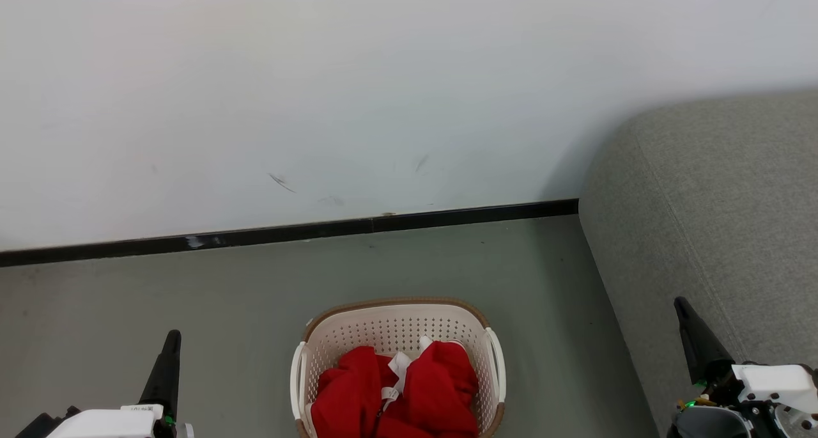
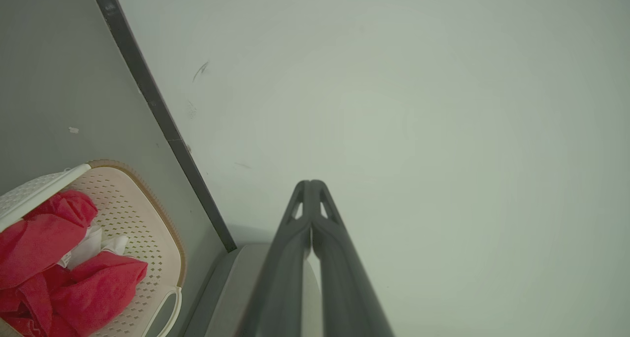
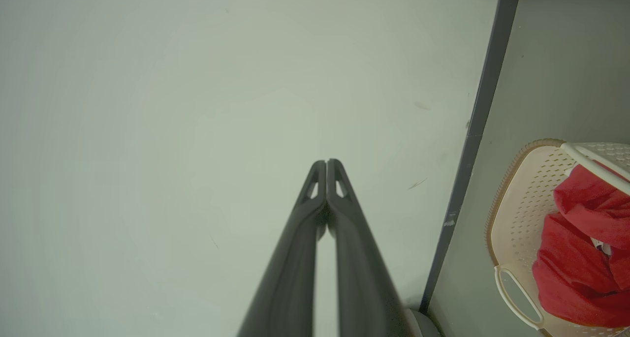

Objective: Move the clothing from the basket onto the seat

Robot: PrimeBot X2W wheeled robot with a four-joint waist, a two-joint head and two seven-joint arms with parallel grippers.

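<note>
Red clothing (image 1: 396, 393) with white trim lies bunched inside the cream perforated basket (image 1: 396, 326), which stands on the floor at the bottom middle of the head view. The grey seat (image 1: 716, 233) rises to its right. My left gripper (image 1: 171, 339) is shut and empty at the lower left, well clear of the basket. My right gripper (image 1: 682, 307) is shut and empty at the lower right, in front of the seat. In the left wrist view the shut gripper (image 2: 311, 183) points at the wall, with clothing (image 2: 44, 258) and basket (image 2: 142, 204) at lower left. The right wrist view shows the shut gripper (image 3: 326, 162), clothing (image 3: 581, 258) and basket (image 3: 517, 214).
A white wall (image 1: 319, 93) with a black skirting strip (image 1: 287, 232) runs behind the basket. Grey floor (image 1: 192, 284) lies bare to the basket's left and behind it. A narrow strip of floor separates the basket from the seat.
</note>
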